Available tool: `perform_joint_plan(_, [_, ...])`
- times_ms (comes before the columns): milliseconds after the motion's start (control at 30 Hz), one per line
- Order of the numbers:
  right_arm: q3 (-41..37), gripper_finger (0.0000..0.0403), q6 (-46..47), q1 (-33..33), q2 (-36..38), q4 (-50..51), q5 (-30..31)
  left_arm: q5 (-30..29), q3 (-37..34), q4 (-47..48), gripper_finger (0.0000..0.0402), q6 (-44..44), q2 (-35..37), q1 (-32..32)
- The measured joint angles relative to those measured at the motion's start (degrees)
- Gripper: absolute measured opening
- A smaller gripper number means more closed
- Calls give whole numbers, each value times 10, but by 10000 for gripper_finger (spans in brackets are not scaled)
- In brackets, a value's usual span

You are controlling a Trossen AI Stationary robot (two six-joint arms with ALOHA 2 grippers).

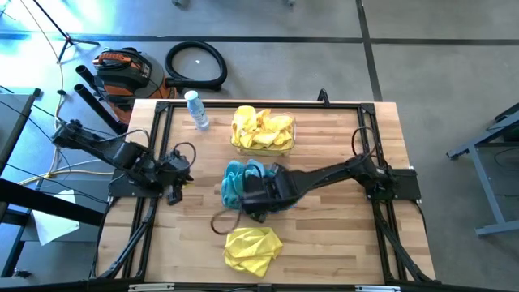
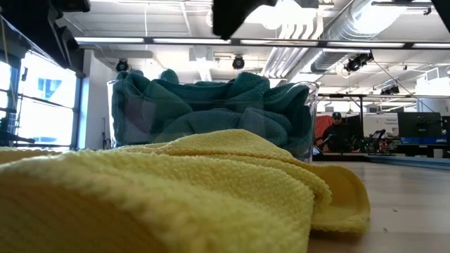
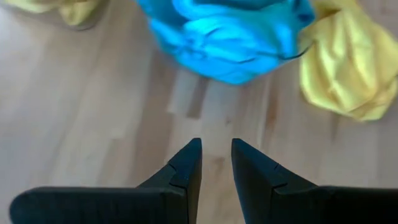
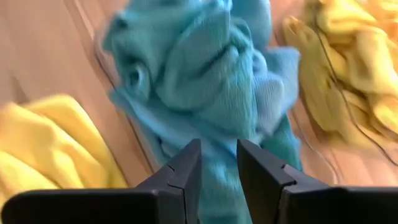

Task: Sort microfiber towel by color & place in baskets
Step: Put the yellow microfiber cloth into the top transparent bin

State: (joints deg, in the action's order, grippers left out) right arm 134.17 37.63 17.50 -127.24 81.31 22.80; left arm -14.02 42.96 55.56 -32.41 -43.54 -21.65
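right gripper (image 4: pixel 217 163) over teal basket (image 2: pixel 302 105), fingers slightly apart, apparently holding nothing. left gripper (image 3: pixel 216 163) empty, moving at the left side. loose yellow towel (image 1: pixel 252 247) at near edge: pinch mid-fold, lift clear.

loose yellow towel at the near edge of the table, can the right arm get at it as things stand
Probably yes. The right gripper hangs over the basket of blue towels, fingers apart and holding nothing, and the loose yellow towel lies just beyond on bare wood with nothing on it. The left gripper is moving at the table's left side.
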Motion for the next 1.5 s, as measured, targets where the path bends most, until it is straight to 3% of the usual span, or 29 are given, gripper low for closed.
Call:
perform_joint_plan(167, [0, 98, 27, 49, 0, 67, 40, -3, 11, -43, 74, -68, -68, -49])
perform_joint_plan(300, [0, 98, 40, 94, 2, 86, 58, -40, 53, -45, 74, -144, -137, -102])
perform_joint_plan(733, [-11, 98, 131, 251, 26, 79, 110, -123, 293, -43, 74, -260, -420, -218])
perform_joint_plan(900, [-16, 98, 195, 290, 25, 56, 87, -123, 374, -24, 74, -274, -506, -232])
perform_joint_plan(1100, [-16, 98, 254, 324, 25, 89, 48, -125, 432, 10, 74, -301, -559, -239])
perform_joint_plan(1300, [-54, 98, 263, 359, 26, 87, 112, -132, 447, 8, 74, -304, -572, -237])
perform_joint_plan(1500, [-132, 98, 357, 374, 46, 87, 142, -130, 447, 10, 74, -261, -561, -227])
